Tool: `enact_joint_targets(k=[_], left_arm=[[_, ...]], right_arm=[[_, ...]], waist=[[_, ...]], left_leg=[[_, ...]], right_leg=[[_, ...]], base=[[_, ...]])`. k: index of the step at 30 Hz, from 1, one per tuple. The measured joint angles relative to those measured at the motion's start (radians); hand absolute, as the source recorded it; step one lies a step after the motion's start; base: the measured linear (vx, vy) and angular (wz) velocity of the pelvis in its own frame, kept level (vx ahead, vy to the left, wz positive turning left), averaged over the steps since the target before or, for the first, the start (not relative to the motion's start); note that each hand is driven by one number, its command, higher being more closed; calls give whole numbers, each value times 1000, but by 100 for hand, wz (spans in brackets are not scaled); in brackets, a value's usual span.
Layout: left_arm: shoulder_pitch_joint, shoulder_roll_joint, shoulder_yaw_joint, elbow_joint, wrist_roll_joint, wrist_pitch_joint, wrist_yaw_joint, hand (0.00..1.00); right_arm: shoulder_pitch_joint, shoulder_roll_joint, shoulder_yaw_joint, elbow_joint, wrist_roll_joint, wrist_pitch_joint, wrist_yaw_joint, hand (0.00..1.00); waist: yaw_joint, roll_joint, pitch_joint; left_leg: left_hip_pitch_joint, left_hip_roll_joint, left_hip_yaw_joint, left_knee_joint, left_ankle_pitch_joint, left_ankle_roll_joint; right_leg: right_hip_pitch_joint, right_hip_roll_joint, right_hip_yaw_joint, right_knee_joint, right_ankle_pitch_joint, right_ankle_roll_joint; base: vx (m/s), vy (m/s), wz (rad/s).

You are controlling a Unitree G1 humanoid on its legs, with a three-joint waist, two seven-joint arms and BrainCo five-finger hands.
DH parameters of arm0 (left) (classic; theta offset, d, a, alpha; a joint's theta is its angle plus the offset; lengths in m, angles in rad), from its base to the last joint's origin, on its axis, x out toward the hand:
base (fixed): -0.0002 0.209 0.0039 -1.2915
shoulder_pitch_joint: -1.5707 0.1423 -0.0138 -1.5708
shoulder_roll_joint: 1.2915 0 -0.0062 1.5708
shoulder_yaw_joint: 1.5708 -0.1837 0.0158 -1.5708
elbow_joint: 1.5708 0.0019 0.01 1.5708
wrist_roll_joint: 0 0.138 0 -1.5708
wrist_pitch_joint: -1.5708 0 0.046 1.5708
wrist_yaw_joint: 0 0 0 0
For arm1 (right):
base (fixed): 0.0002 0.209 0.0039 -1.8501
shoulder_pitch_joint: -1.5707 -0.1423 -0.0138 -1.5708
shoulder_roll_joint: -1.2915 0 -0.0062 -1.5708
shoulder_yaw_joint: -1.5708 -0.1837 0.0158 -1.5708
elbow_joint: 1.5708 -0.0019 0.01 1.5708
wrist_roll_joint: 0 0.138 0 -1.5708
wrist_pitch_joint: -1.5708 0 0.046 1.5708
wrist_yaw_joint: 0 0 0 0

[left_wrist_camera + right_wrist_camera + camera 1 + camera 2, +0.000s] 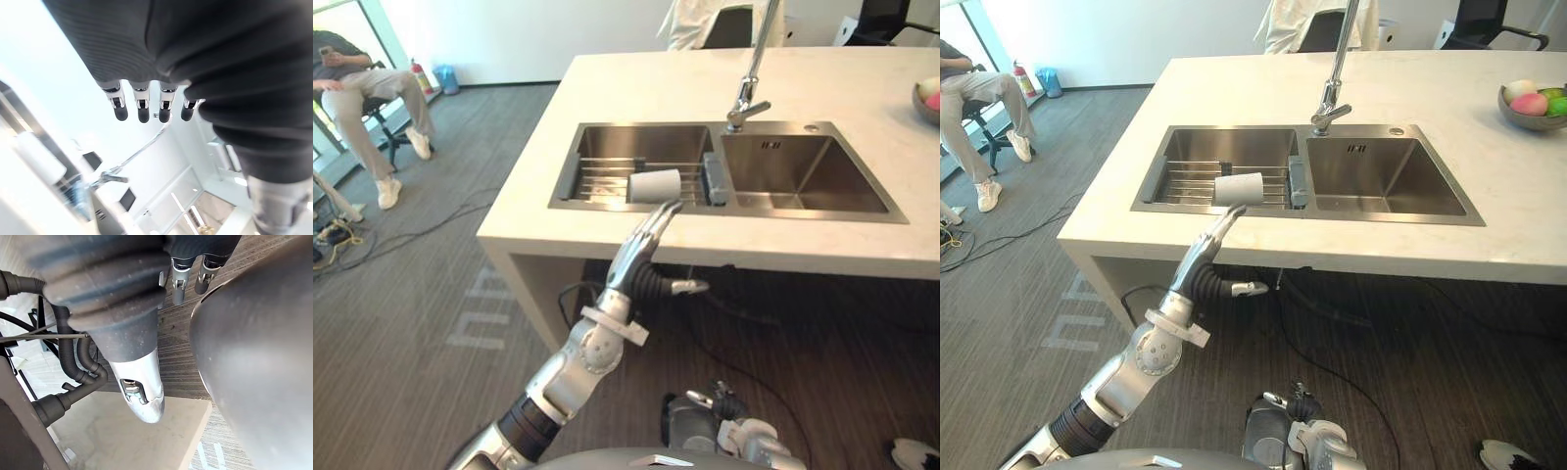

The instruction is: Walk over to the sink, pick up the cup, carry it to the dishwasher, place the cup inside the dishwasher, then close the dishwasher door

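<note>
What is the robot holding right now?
Nothing. The left hand reaches, fingers straight, toward the cup lying in the sink; the right hand hangs low, empty.

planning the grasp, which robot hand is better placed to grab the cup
Left. The left robot hand reaches, open, up to the cup on the sink rack; the right robot hand hangs low.
</note>
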Motion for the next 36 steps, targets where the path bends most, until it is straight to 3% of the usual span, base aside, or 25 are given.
enact_joint_targets(k=[1,2,4,5,6,7,8,9,11,13,14,15,16,19,22,25,26,28,30,31,32,33,34,35,36], left_arm=[[0,0,-3,-16,0,0,-2,0],[-7,-2,-13,-27,0,-2,-15,0],[-14,-7,-17,-27,8,4,-42,0],[-16,-6,-15,-27,16,14,-51,0],[-29,-12,-13,-26,19,41,-72,0],[-32,-13,-14,-13,19,61,-88,0],[-33,-13,-17,-9,19,74,-96,0],[-33,-5,-31,-10,19,107,-113,0],[-35,9,-55,-12,19,158,-129,0],[-36,16,-81,-12,19,215,-147,0],[-39,14,-97,-10,19,248,-157,0],[-39,20,-109,-5,19,270,-161,0],[-44,27,-120,-1,19,287,-170,0],[-82,37,-143,25,53,304,-181,0],[-125,37,-148,56,58,314,-196,0],[-156,38,-137,88,58,316,-218,0],[-156,50,-116,106,59,316,-227,0],[-155,94,-87,112,60,317,-245,0],[-153,122,-62,119,77,317,-262,0],[-154,133,-34,121,81,316,-269,0],[-155,139,-24,120,84,316,-273,0],[-156,156,-7,119,87,311,-289,0],[-162,180,-6,119,87,308,-314,0],[-167,193,-7,115,87,307,-327,0],[-160,190,-14,112,87,302,-353,0]], right_arm=[[0,-1,8,-8,-2,17,1,0],[0,-4,12,-18,-19,54,2,0],[5,-4,14,-30,-45,91,18,0],[8,0,21,-30,-65,105,33,0],[5,1,25,-25,-77,117,38,0],[1,-6,45,-13,-79,126,38,0],[-2,-9,55,-3,-79,125,40,0],[-14,-10,72,33,-81,124,47,0],[-33,-13,98,68,-107,124,80,0],[-49,-14,120,107,-122,118,95,0],[-52,-16,131,114,-140,111,109,0],[-54,-11,131,119,-152,101,107,0],[-51,-1,133,133,-152,102,107,0],[-48,27,135,149,-153,97,92,0],[-48,30,131,169,-145,91,71,0],[-49,29,113,172,-136,80,57,0],[-50,28,83,186,-136,81,46,0],[-54,29,72,199,-136,70,40,0],[-55,24,56,216,-139,65,40,0],[-56,27,44,225,-141,65,41,0],[-52,31,31,232,-134,59,41,0],[-53,36,9,244,-116,61,40,0],[-58,38,14,256,-112,69,38,0],[-59,42,24,263,-114,77,38,0],[-68,31,35,289,-114,82,39,0]], waist=[[2,2,-4],[1,9,-11],[0,35,-26],[4,12,-23],[7,2,-16],[13,-3,-14],[15,-5,-14],[28,-7,-17],[45,-9,-18],[53,-19,-25],[56,-17,-28],[55,-19,-44],[54,-39,-60],[53,-90,-86],[47,-98,-94],[33,-90,-100],[32,-103,-102],[18,-127,-107],[13,-113,-110],[13,-109,-111],[14,-106,-110],[12,-106,-110],[9,-117,-109],[9,-133,-108],[1,-132,-97]], left_leg=[[-15,11,-4,34,19,11],[-69,44,-22,152,84,23],[-186,115,-48,350,308,59],[-239,140,-37,451,378,68],[-313,146,-31,572,310,71],[-368,127,-7,602,216,77],[-384,111,12,583,179,70],[-401,57,62,455,107,66],[-420,-6,98,230,76,69],[-424,-87,90,-35,125,72],[-416,-115,84,-173,230,75],[-398,-133,91,-232,314,114],[-373,-157,98,-281,333,120],[-312,-216,108,-398,349,133],[-262,-250,109,-445,347,136],[-218,-254,86,-460,316,144],[-191,-266,74,-456,290,147],[-170,-287,56,-439,278,160],[-163,-273,35,-419,269,161],[-177,-258,21,-405,265,155],[-185,-252,11,-399,262,151],[-210,-236,2,-374,254,138],[-233,-233,-10,-341,242,122],[-242,-243,-21,-325,235,117],[-241,-238,-50,-300,224,105]], right_leg=[[5,16,1,-4,-5,-6],[32,49,-5,-40,-10,-13],[119,103,-23,-148,-7,-18],[160,116,-30,-201,-11,-30],[212,132,-26,-244,1,-50],[269,137,-20,-292,8,-65],[293,137,-16,-316,10,-69],[346,133,5,-370,22,-88],[375,121,25,-398,22,-88],[378,98,50,-402,23,-61],[385,95,60,-396,11,-40],[390,89,72,-392,-5,-17],[389,67,76,-391,-14,-3],[398,21,74,-390,-50,23],[405,-7,73,-336,-87,39],[342,-18,49,-106,-122,50],[258,-44,51,117,-122,54],[204,-79,49,268,-96,52],[191,-78,33,307,-102,31],[189,-79,20,260,-179,20],[190,-78,20,213,-203,22],[201,-75,28,64,-208,28],[244,-75,34,-134,-147,39],[266,-85,44,-214,-80,42],[307,-85,23,-250,-57,84]], base=[[215,-275,-45],[215,-202,-44],[233,-141,-36],[288,-123,-25],[323,-160,-22],[295,-152,-14],[324,-123,-27],[233,-62,-32],[294,7,-45],[316,91,-46],[380,149,-41],[349,137,-23],[360,137,-5],[321,113,9],[166,63,6],[132,63,24],[72,29,16],[122,3,27],[156,-34,32],[133,-55,36],[101,-77,32],[35,-90,24],[31,-113,24],[41,-175,40],[23,-185,44]])
